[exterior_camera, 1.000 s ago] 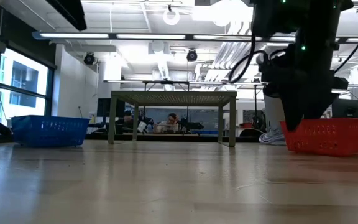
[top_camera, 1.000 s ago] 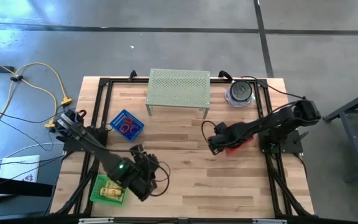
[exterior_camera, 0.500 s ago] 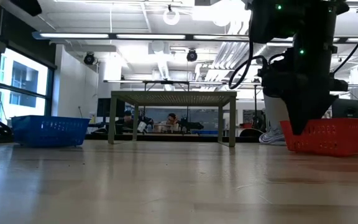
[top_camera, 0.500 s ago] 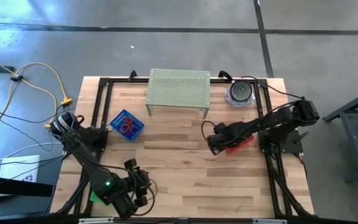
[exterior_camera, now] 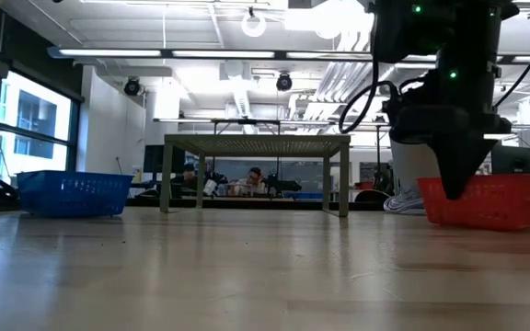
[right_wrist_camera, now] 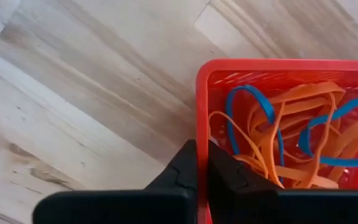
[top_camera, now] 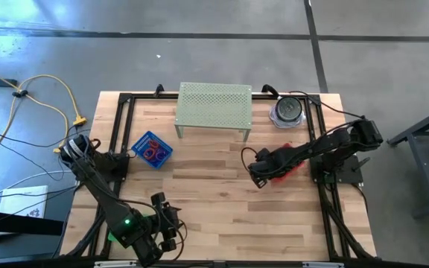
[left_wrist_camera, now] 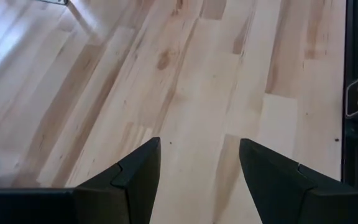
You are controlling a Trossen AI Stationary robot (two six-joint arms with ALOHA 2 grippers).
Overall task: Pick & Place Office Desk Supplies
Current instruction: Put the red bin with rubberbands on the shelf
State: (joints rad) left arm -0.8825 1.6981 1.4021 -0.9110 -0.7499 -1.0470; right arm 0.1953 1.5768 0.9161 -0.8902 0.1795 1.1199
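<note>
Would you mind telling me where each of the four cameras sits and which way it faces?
High view: above the table, looking straight down; shows both arms, the left gripper near the front edge.
Low view: at table-top height, looking level into the room; the right arm comes down at the red basket.
Left wrist view: on the left arm, facing bare table past its open fingers.
Right wrist view: on the right arm; the right gripper is shut on the basket wall.
Shared: the red basket shows in the high, low and right wrist views.
</note>
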